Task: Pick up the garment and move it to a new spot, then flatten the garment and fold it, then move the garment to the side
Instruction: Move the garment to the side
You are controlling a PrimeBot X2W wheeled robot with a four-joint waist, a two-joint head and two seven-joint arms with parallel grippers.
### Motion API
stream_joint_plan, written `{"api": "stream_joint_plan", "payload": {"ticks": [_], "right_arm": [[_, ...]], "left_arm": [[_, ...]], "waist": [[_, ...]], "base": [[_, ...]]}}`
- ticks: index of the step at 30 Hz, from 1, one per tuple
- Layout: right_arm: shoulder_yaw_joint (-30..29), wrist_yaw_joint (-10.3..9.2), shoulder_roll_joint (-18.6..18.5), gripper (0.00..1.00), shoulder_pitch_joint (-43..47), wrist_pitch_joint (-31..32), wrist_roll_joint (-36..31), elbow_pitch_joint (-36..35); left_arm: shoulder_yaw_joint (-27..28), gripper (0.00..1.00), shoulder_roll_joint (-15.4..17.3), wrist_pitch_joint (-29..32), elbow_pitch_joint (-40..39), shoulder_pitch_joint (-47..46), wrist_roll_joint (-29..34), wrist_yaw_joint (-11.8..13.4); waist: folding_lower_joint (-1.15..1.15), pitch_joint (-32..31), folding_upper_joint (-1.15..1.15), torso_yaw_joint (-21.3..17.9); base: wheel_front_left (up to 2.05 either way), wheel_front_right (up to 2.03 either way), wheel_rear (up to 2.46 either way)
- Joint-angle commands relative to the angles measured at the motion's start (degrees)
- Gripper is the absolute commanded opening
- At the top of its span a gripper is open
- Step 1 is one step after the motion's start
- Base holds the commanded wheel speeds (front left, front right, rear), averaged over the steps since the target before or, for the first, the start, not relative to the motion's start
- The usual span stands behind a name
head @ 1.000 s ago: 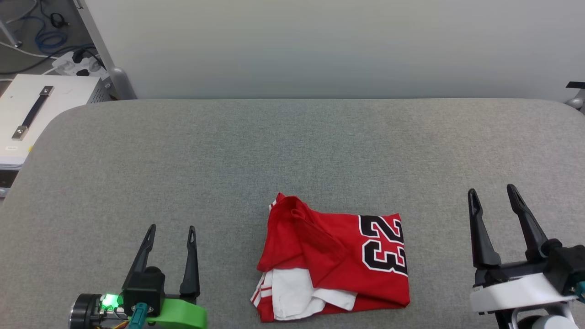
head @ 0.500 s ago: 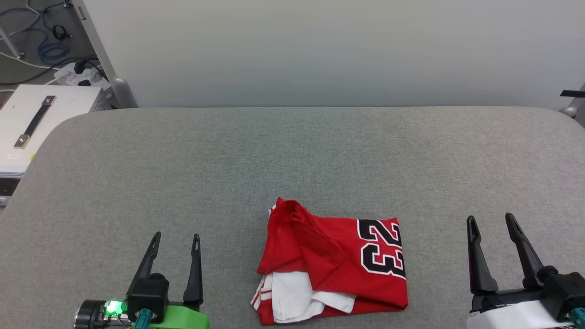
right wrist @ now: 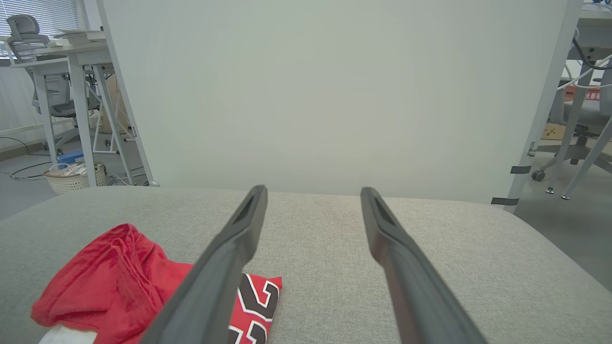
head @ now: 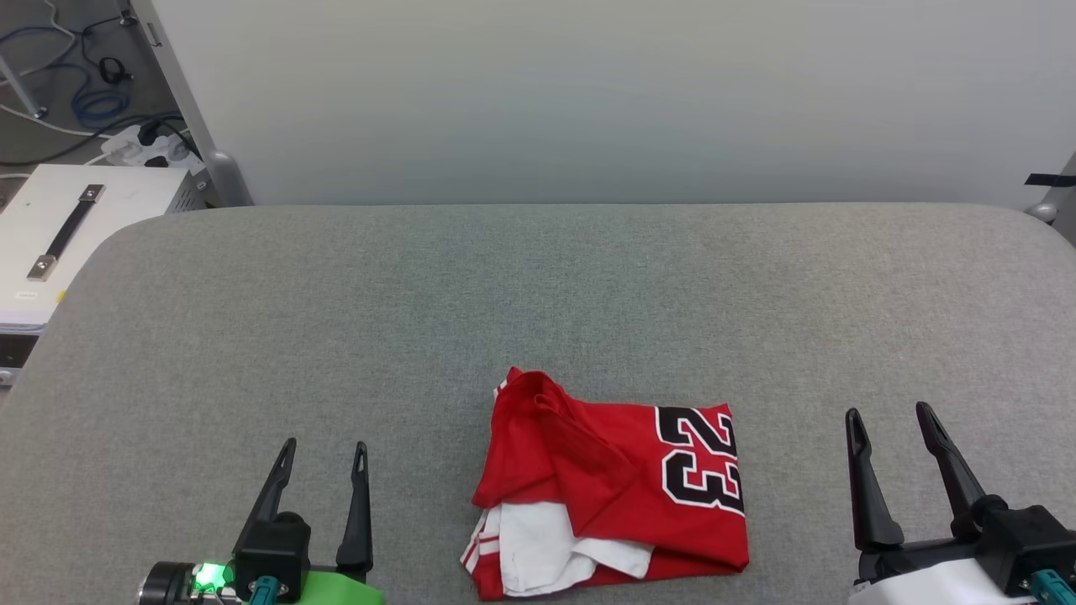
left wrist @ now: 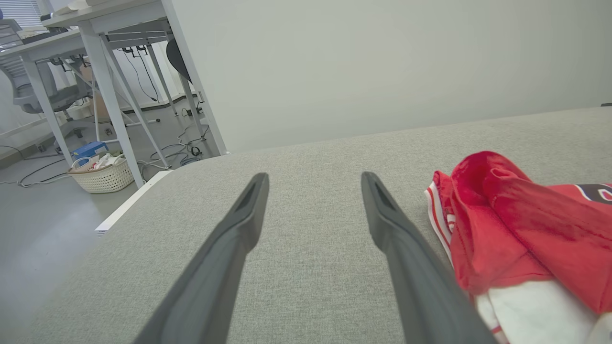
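The garment (head: pixel 618 483), a red jersey with white sleeves and black "23" numerals, lies loosely folded near the front middle of the grey table (head: pixel 538 294). Its white sleeve and striped trim poke out at the lower left. My left gripper (head: pixel 324 447) stands open at the lower left, well apart from the fabric. My right gripper (head: pixel 887 413) stands open at the lower right, also clear of it. The garment (left wrist: pixel 516 234) sits right of the left gripper (left wrist: pixel 313 184) in the left wrist view. The garment (right wrist: pixel 119 282) sits lower left of the right gripper (right wrist: pixel 313 198) in the right wrist view.
A pale wall panel (head: pixel 588 92) rises behind the table's far edge. A white box with a black handle (head: pixel 59 227) and cables (head: pixel 92 101) sit beyond the left edge. Desks, a chair and a basket (left wrist: pixel 103 174) stand on the floor to the left.
The whole head view has shifted, so the camera moved. Both grippers sit lower in the picture than before, the right one most, still open. The garment lies as before.
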Motion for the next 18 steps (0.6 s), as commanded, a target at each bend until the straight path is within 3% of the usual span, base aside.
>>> {"api": "stream_joint_plan", "payload": {"ticks": [1,8,12,18], "right_arm": [[0.1,-0.04,0.3,1.00,0.6,-0.3,-0.4,0.3],[-0.6,-0.04,-1.4,1.00,-2.9,-0.3,0.2,0.3],[-1.0,-0.04,-5.7,1.00,-9.0,0.1,1.8,1.2],[2.1,-0.04,-11.9,1.00,-19.8,9.2,7.2,1.9]], "left_arm": [[0.1,1.00,0.2,-0.3,0.2,0.6,-0.2,-0.3],[0.2,1.00,0.0,-0.3,0.4,0.3,-0.2,-0.2],[0.4,1.00,0.1,-0.3,0.4,0.1,-0.3,-0.2],[0.4,1.00,-0.1,-0.3,0.2,-0.9,-0.3,-0.3]], "waist": [[0.00,0.1,0.00,0.0],[0.00,0.2,0.00,0.2],[0.00,0.7,0.00,0.3],[0.00,2.0,0.00,1.1]], "base": [[0.00,0.00,0.00],[0.00,0.00,0.00],[0.00,0.00,0.00],[0.00,0.00,0.00]]}}
